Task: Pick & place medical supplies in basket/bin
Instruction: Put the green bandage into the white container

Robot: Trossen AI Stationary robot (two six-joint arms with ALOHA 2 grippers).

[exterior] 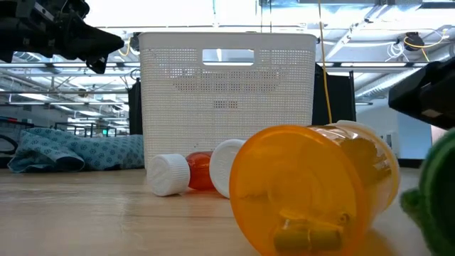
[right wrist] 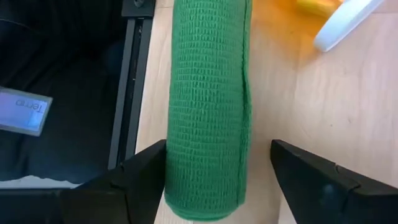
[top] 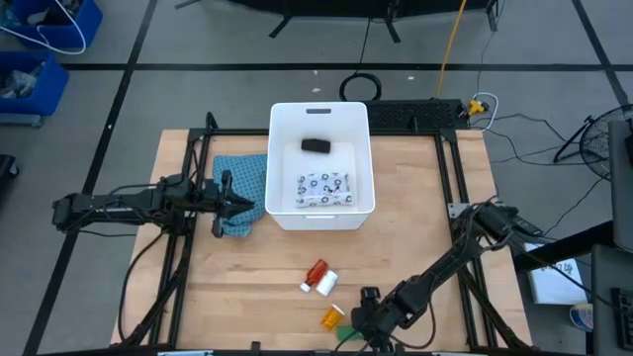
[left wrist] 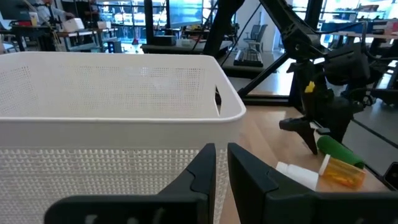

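Note:
The white tub stands at the table's middle and holds the black oblong and the dotted white packet. Near the front edge lie the red tube, white bottle, orange vial and green oblong. My right gripper is open, low over the green oblong, with a finger on either side of it and the roll lying along the fingers. My left gripper is shut and hangs in the air beside the tub's left wall. My right gripper comes at the green oblong from above with its fingers alongside the roll. One finger stands right at the roll's side; whether it touches, I cannot tell. The other finger is clearly apart. The roll lies flat on the table.
A teal patterned cloth lies bunched against the tub's left side, under my left gripper. The vial and the bottle lie close to the green oblong. A black frame rail runs along the table's near edge beside the roll.

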